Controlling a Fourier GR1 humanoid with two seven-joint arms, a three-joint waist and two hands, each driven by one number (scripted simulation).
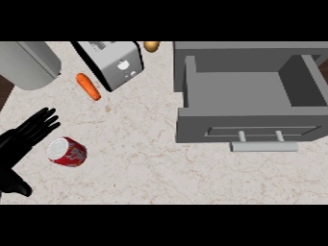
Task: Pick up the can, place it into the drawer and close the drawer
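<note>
Red-and-silver metal, the small printed can (68,151) stood at the lower left of the frame on the pale speckled stone counter (159,168), upright on its base so its silver end faced up. Just to its left stood the robot's black left hand (17,141), fingers straight and spread, pointing toward the upper right, thumb hanging low near the bottom edge. The hand held nothing; its fingertips sat just beside the can's silver rim, and whether they touched it could not be made out. The right hand did not appear in the frame, so the left was plainly the nearer one.

Across the counter, at the right of the frame, the grey box-shaped drawer (255,91) stood pulled out, its bare floor showing and its pale bar handle (263,146) facing the lower edge, well apart from the can. By the look of it the pick-up had not begun: the can stood to the hand's right, and a grasp would likely need the fingers to close around its side. An orange carrot (88,86) lay at the upper left beside a silver toaster (113,62).
</note>
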